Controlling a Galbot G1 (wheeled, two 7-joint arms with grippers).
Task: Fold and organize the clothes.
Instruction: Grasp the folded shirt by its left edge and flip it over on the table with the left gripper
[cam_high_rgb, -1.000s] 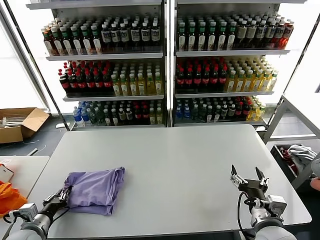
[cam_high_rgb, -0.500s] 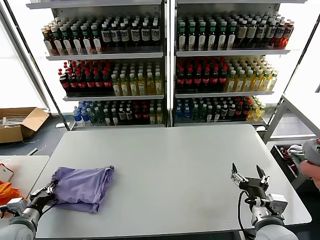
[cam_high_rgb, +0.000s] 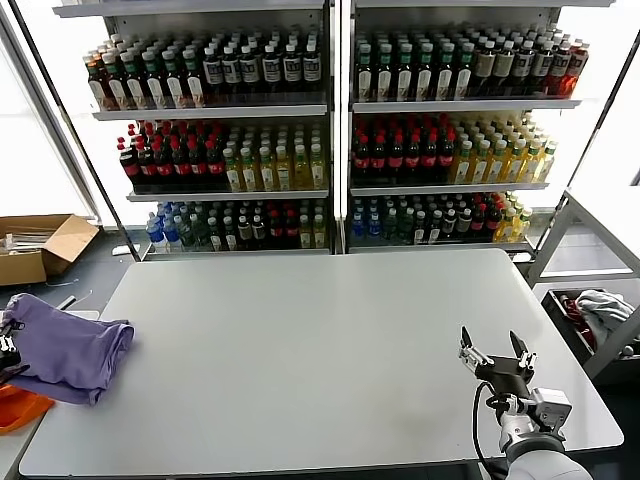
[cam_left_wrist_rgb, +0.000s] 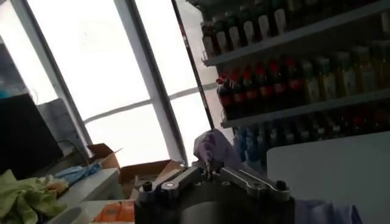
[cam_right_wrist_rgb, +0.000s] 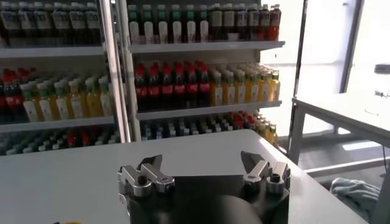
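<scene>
A folded plain lavender T-shirt (cam_high_rgb: 68, 348) hangs in the air at the far left, past the grey table's (cam_high_rgb: 330, 350) left edge, above a bright orange bag (cam_high_rgb: 18, 408). My left gripper (cam_high_rgb: 5, 345) is at the frame's left edge, shut on the shirt's edge. In the left wrist view the jaws (cam_left_wrist_rgb: 209, 172) pinch a fold of lavender cloth (cam_left_wrist_rgb: 214, 148). My right gripper (cam_high_rgb: 496, 357) is open and empty, held well above the table's front right part; it also shows in the right wrist view (cam_right_wrist_rgb: 203, 167). The printed T-shirt is out of view.
Shelves of bottles (cam_high_rgb: 330, 130) stand behind the table. A cardboard box (cam_high_rgb: 40, 248) lies on the floor at the left. A white-and-grey cloth bundle (cam_high_rgb: 603, 308) lies in a bin to the right. A side table (cam_high_rgb: 15, 440) is at the left.
My left gripper has carried the folded shirt leftward, off the table's front left part and past its left edge. The right gripper has stayed in place.
</scene>
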